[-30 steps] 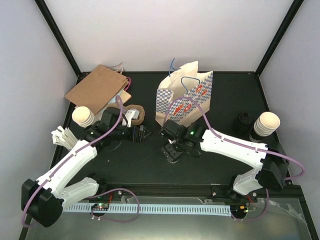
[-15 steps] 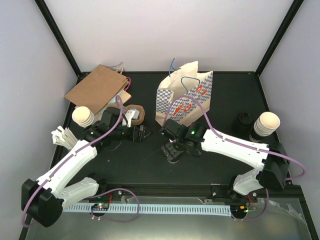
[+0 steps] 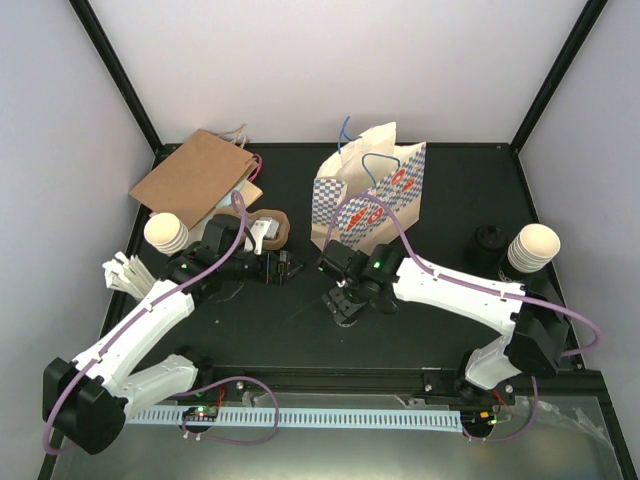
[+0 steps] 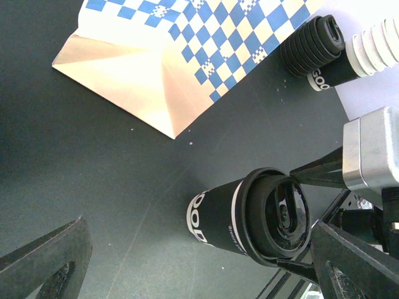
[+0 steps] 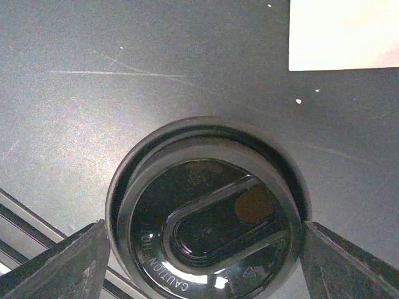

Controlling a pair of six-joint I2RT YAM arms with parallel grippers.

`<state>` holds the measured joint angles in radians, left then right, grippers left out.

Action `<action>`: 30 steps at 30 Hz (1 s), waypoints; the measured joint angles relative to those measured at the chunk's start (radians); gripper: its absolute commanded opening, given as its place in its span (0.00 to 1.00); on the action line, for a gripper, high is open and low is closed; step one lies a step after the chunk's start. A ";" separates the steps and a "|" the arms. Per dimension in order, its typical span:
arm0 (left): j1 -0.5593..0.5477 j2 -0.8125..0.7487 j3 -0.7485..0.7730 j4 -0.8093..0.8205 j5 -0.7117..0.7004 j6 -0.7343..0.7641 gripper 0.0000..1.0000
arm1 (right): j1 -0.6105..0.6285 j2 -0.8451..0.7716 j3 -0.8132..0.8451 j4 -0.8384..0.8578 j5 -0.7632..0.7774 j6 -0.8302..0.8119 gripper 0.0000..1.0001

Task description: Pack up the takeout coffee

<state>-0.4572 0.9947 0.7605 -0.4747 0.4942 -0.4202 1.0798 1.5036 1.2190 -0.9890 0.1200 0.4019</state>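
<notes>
We have the right gripper (image 5: 206, 227) astride the upright cup (image 5: 209, 218), fingers (image 5: 68, 261) at its 3 and 9 o'clock; whether they pinch, we cannot tell. Left gripper (image 3: 284, 268) spread, empty.

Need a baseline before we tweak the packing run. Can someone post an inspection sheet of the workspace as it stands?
Surface: black table, fine scratches and a few pale specks.
Job's things: one lidded cup, upright on the table, not in the checked bag.
Clutter: brown paper bag lying far left; left cup stack; right cup stack; black lid stack.
Grippers: left gripper open, empty. Right gripper has its jaws either side of the lid; contact cannot be told.
Cables: purple cable along each arm; the right one arcs across the checked bag in the top view.
Surroundings: white walls, black frame posts.
</notes>
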 measured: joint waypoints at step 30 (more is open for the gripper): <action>0.000 0.000 0.000 0.000 0.000 0.020 0.98 | 0.004 0.050 0.041 -0.035 0.014 -0.018 0.79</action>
<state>-0.4572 0.9951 0.7605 -0.4744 0.4938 -0.4000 1.0836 1.5536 1.2598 -1.0241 0.1341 0.3843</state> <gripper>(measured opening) 0.985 0.790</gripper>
